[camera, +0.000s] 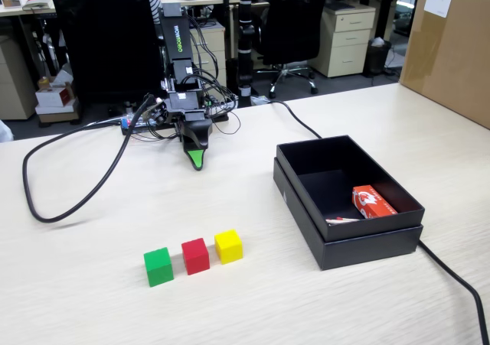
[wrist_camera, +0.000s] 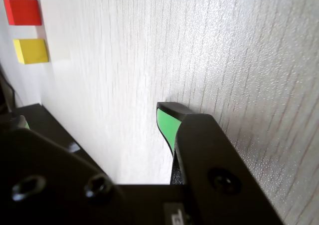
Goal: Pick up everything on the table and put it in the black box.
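Your gripper (camera: 197, 160) sits at the far side of the table (camera: 92, 299), tip pointed down at the wood, well apart from the work. In the fixed view only one green-tipped jaw shows, the other lying behind it. The wrist view shows one green pad (wrist_camera: 167, 127) and a dark mass at lower left that may be the second jaw, but it is too blurred to judge. You cannot tell from either view whether the jaws are released or clenched; nothing is seen between them.

The three cubes stand in a row near the front edge: green cube (camera: 158, 266), red cube (camera: 195, 255), yellow cube (camera: 228, 246), close beside one another with small gaps. None is in the black box (camera: 306, 200), which stands to their right in the fixed view. Inside it, against the right wall, lies a red-orange packet (camera: 373, 202). A black cable (camera: 53, 216) loops across the table at left.
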{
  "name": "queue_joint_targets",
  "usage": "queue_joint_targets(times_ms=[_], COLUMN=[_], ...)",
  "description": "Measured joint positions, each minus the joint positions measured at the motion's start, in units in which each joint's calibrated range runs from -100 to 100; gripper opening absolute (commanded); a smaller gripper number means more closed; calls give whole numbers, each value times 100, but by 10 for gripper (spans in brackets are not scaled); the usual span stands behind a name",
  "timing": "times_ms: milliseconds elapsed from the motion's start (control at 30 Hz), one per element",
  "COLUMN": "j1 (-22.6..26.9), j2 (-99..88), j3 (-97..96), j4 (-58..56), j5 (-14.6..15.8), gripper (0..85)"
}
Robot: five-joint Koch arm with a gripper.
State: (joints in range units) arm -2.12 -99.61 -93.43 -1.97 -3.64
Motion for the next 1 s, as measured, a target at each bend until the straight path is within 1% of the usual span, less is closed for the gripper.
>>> queue_joint_targets(times_ms=[400,433,467,500,633,700,733,767,800,900,967,1000], j1=[44,39,20,20,24,29,29,29,34,24,-15,-137], j2=[0,13,91,91,388,673,1074,1087,1269,2227,2900,3612], j3=[137,338,858,895,2136,3012,3880,3925,4272,5632,6408,6919], j4=[-31,-217,-929,-983,-2369,-3004,-3662,-3693,-4003,-5110,-5606,-5877], j5=[-5,-5,20,20,63,93,112,112,112,127,107,107], gripper=[495,495,495,495,489,471,471,471,471,471,469,469])
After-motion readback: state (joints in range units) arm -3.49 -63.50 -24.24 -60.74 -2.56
